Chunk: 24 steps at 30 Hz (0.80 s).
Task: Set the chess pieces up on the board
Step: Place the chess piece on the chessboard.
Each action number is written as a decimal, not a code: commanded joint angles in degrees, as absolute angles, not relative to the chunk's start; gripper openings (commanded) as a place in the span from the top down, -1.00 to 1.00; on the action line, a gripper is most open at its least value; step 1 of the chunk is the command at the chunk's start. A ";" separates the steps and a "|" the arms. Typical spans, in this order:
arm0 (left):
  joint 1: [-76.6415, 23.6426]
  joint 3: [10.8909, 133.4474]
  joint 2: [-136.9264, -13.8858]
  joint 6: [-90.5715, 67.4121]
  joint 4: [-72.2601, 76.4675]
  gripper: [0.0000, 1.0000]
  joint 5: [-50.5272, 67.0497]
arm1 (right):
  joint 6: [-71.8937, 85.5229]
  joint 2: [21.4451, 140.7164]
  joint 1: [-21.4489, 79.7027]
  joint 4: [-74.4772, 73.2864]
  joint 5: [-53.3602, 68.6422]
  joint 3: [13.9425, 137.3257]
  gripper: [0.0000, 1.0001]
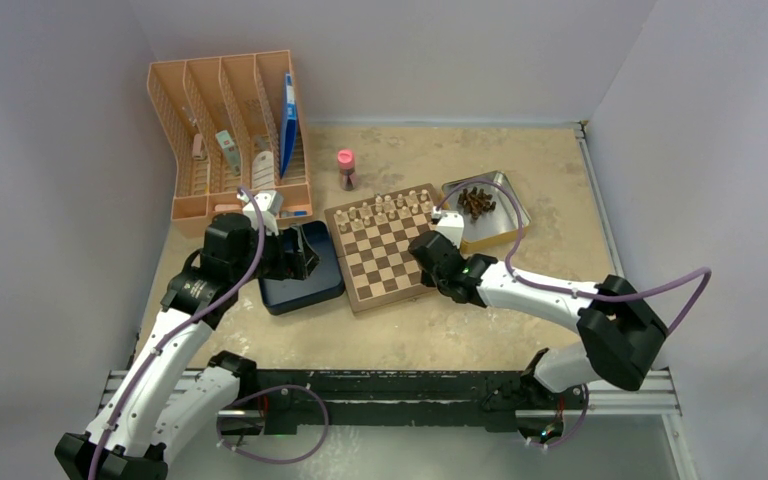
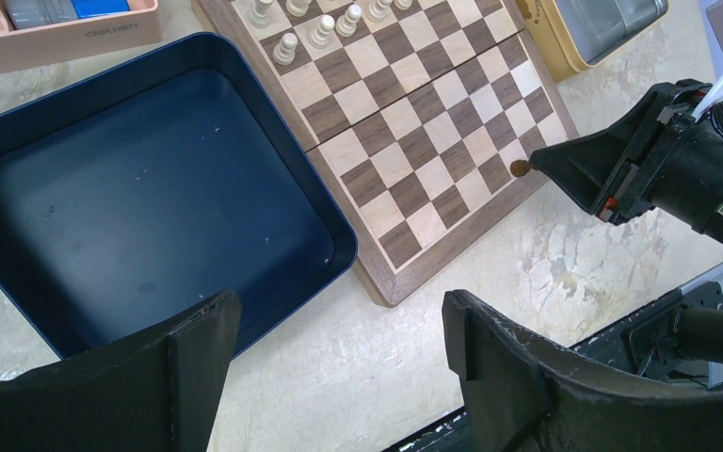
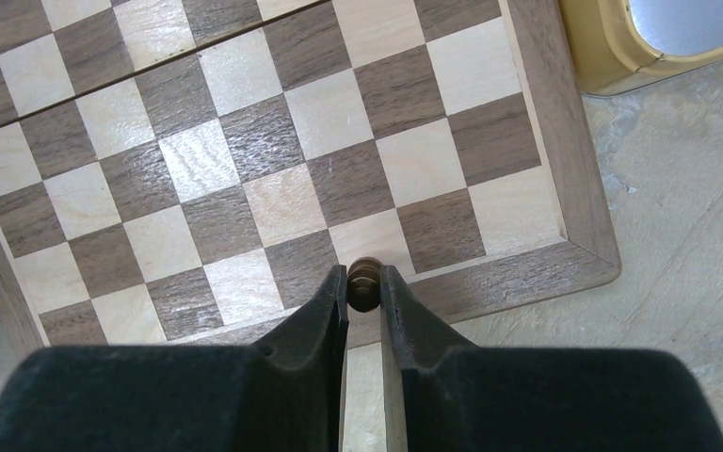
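Observation:
The board (image 1: 385, 262) lies mid-table, with pale figures along its far rows. My right gripper (image 1: 432, 272) hangs over the board's near right part. It is shut on one dark chess piece (image 3: 363, 275), just above a light square in the near row by the border. From the left wrist view that piece (image 2: 520, 169) pokes out of the right fingertips over the board (image 2: 414, 141) edge. More dark chess pieces (image 1: 477, 203) are heaped in a tray (image 1: 508, 228) beside the board. My left gripper (image 2: 339, 330) is open and holds nothing, above the table by the blue box.
A dark blue square box (image 1: 300, 285) sits against the board's left side, under my left gripper (image 1: 308, 262). An orange file rack (image 1: 225, 140) stands at the back left. Behind the board stands a small pink object (image 1: 345, 168).

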<state>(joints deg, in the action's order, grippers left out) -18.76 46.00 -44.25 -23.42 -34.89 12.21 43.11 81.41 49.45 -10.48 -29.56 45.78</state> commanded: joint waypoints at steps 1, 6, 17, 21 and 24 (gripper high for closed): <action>-18.43 46.64 -43.72 -23.73 -33.12 -0.57 12.92 | 45.24 81.83 49.83 -11.37 -32.17 46.52 0.68; -18.46 46.59 -43.82 -23.73 -33.03 -0.57 12.99 | 45.09 83.12 49.81 -11.98 -33.24 47.30 0.68; -18.46 46.63 -43.37 -23.82 -33.05 -0.57 12.91 | 44.83 82.72 49.91 -13.09 -34.82 48.18 0.67; -18.45 46.71 -43.21 -23.82 -33.22 -0.57 12.75 | 44.85 82.85 49.87 -13.53 -35.07 47.86 0.67; -18.46 46.65 -42.98 -23.82 -33.09 -0.57 12.56 | 45.05 82.89 49.84 -13.89 -35.17 47.74 0.65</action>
<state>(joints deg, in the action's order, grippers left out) -18.76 46.00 -44.12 -23.42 -34.89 12.27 44.16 83.29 49.60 -10.98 -32.71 47.13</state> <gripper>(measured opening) 0.787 0.173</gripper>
